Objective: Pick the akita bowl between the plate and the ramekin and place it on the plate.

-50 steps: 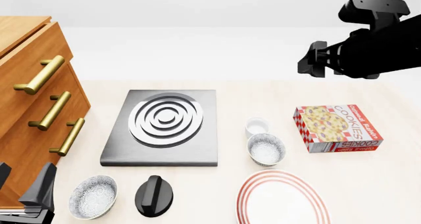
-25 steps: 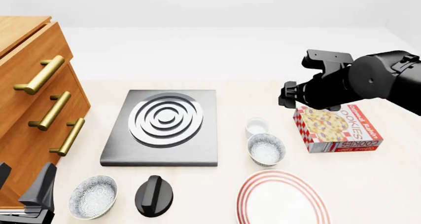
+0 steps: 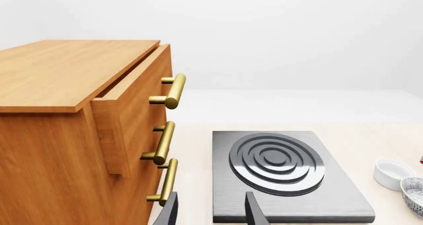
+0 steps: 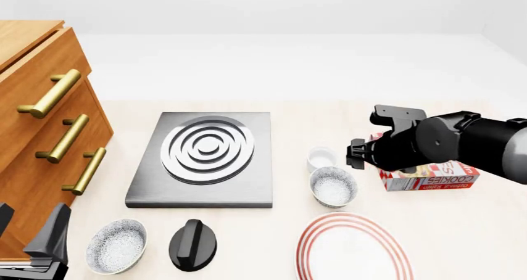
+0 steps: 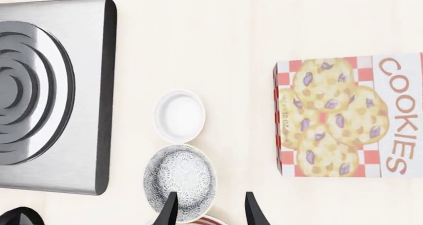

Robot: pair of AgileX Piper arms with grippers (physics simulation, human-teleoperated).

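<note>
The akita bowl (image 4: pixel 332 187) (image 5: pixel 180 180), speckled inside, sits between the small white ramekin (image 4: pixel 321 158) (image 5: pixel 180 115) and the red-ringed plate (image 4: pixel 354 250). A look-alike bowl (image 4: pixel 116 245) rests at the front left. My right gripper (image 4: pixel 356 154) (image 5: pixel 211 212) hangs open above the table just right of the ramekin and bowl; in the right wrist view one of its fingers (image 5: pixel 169 210) overlaps the bowl's rim. My left gripper (image 4: pixel 29 230) (image 3: pixel 211 215) stays open and empty at the front left by the cabinet.
A steel stove plate (image 4: pixel 206 156) lies left of the ramekin, with a black knob (image 4: pixel 192 244) in front of it. A cookie box (image 4: pixel 428 176) lies under my right arm. A wooden drawer cabinet (image 4: pixel 41 126) with brass handles fills the left side.
My right arm has come down and leftward from high at the back right, and now hovers low over the cookie box beside the bowl. The left arm has not moved.
</note>
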